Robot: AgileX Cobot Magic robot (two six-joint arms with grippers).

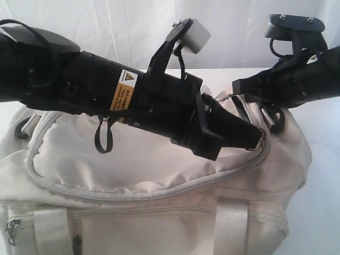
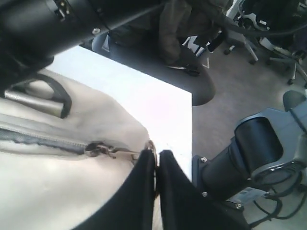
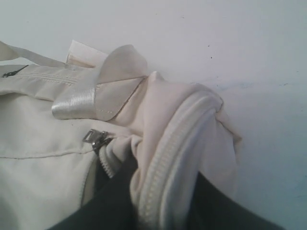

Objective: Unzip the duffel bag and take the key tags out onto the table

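White drape (image 1: 106, 26) behind; plain white bench (image 1: 324, 186) under the work. Duffel bag (image 1: 149, 175), cream-white fabric, sits on the bench and fills most of the exterior view, with webbing handles (image 1: 53, 228) down its near side. Grey zip piping (image 1: 159, 191) runs in a curve round the top panel and reads as closed along the stretch visible in the exterior view. Left arm reaches across the top of the bag toward its right end. Left tool (image 2: 157, 155): fingers pressed together, pinching the end of the metal zip pull (image 2: 125, 152); the pull leads straight back to the slider (image 2: 100, 149), which sits near the end of the bag just beside a black strap ring (image 2: 48, 96). Zip teeth behind the slider look joined in the left wrist view. Right arm comes in from the right, at the same end of the bag. Right tool (image 3: 165, 206): closed on a bunched fold of bag fabric (image 3: 216, 139) with a loop of piping caught in it, the fold raised off the bench. A second small slider (image 3: 97, 139) lies just beside that fold; cannot tell which zip it belongs to.
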